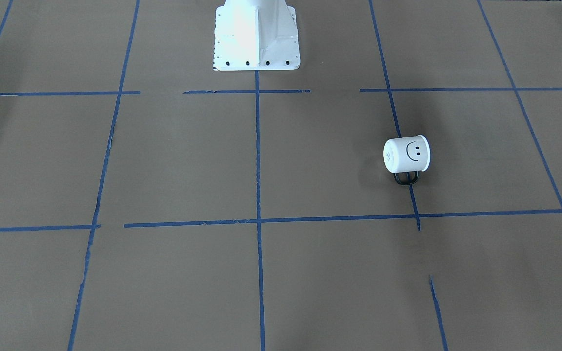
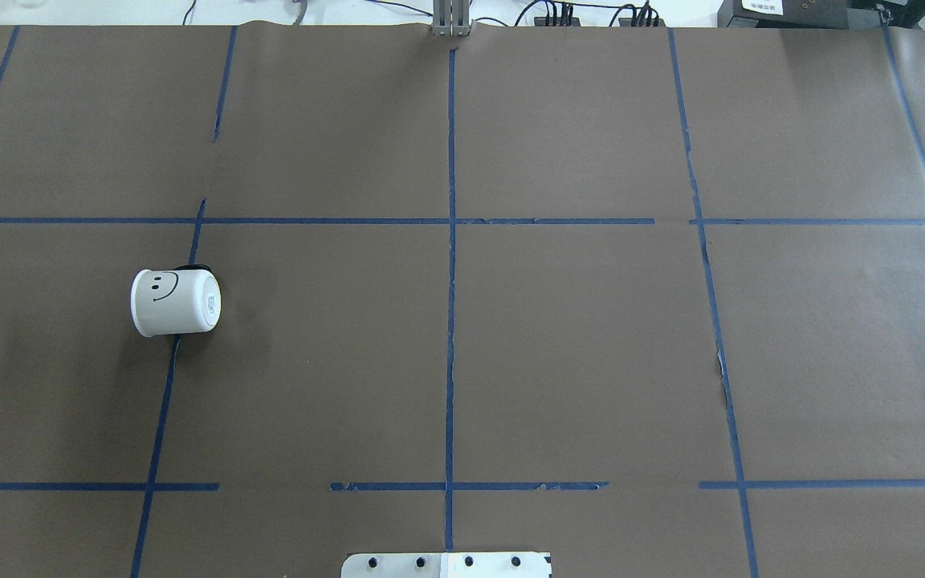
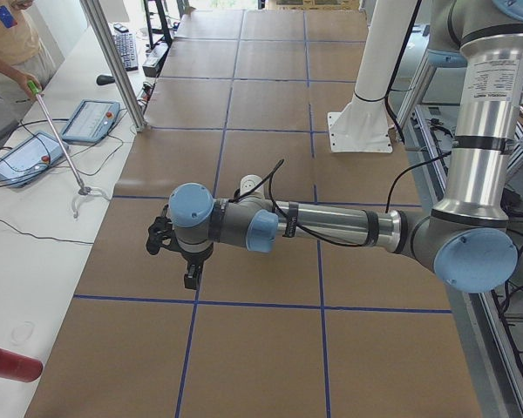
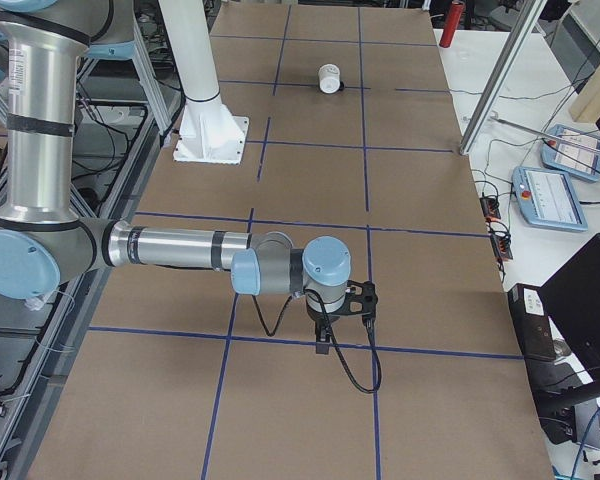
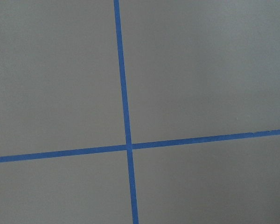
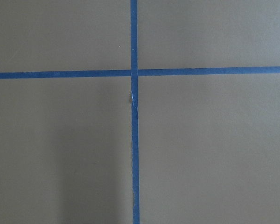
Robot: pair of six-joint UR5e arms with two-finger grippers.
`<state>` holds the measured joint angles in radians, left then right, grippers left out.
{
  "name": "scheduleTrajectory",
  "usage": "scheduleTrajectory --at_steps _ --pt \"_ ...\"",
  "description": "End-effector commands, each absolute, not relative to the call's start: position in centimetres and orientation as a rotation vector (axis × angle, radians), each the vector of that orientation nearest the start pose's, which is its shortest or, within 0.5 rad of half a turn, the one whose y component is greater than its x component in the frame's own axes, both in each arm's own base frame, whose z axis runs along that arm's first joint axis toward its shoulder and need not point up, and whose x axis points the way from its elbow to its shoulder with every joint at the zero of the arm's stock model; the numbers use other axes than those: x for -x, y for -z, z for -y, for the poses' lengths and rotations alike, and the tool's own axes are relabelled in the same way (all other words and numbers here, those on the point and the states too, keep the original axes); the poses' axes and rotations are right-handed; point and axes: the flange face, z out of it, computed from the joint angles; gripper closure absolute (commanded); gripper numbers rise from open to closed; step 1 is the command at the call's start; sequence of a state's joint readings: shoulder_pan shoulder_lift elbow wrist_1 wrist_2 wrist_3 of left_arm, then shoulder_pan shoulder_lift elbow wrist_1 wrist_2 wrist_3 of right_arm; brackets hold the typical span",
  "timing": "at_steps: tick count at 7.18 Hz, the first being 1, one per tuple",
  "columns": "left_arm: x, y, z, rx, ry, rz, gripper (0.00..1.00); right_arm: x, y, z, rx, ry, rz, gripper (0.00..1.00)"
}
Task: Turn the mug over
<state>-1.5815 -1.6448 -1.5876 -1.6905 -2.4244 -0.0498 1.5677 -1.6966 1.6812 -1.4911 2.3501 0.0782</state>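
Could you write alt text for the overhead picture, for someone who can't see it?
A white smiley-face mug lies on its side on the left of a brown table gridded with blue tape. Its flat base faces the table's middle.

No word, brand or number can be read in any view. The one clear sign is a black smiley face (image 1: 413, 151), two dot eyes over a curved mouth. It is drawn on the side wall of the small white cylindrical mug (image 1: 406, 154), which lies on its side on the brown paper tabletop (image 1: 310, 165). A small pale sticker (image 2: 210, 304) with faint print sits on the mug's flat base, too small to read. At the far edge of the overhead view, a white label (image 2: 764, 6) on a dark box (image 2: 820, 11) carries dark lettering, blurred beyond reading. In the exterior left view, the near arm's silver tube (image 3: 497, 87) bears lines of grey print, also illegible.
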Motion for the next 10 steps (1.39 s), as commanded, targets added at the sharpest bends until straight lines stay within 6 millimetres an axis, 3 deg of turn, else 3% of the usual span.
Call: scheduleTrajectory --at_steps 1,4,6,7,8,9,10 --pt "6.5 -59.2 53.6 -0.185 -0.033 -0.828 0.00 -6.2 -65.4 44.3 -0.029 -0.046 0.781 0.00" --pt "6.6 -59.3 53.3 -0.184 -0.029 -0.824 0.00 -6.2 -65.4 44.3 -0.029 -0.046 0.781 0.00" --pt "6.7 -60.8 50.2 -0.166 -0.019 -0.827 0.00 -6.2 -65.4 44.3 -0.029 -0.046 0.781 0.00" --pt "6.6 -60.5 50.1 -0.172 -0.023 -0.838 0.00 -6.2 -65.4 44.3 -0.029 -0.046 0.781 0.00" --pt "6.1 -58.9 50.4 -0.221 -0.049 -0.885 0.00 -6.2 -65.4 44.3 -0.029 -0.046 0.781 0.00" --pt "5.4 -58.7 50.3 -0.220 0.031 -0.930 0.00 -6.2 -65.4 44.3 -0.029 -0.046 0.781 0.00" --pt "4.7 -59.8 48.4 -0.230 0.090 -0.949 0.00 -6.2 -65.4 44.3 -0.029 -0.046 0.781 0.00"
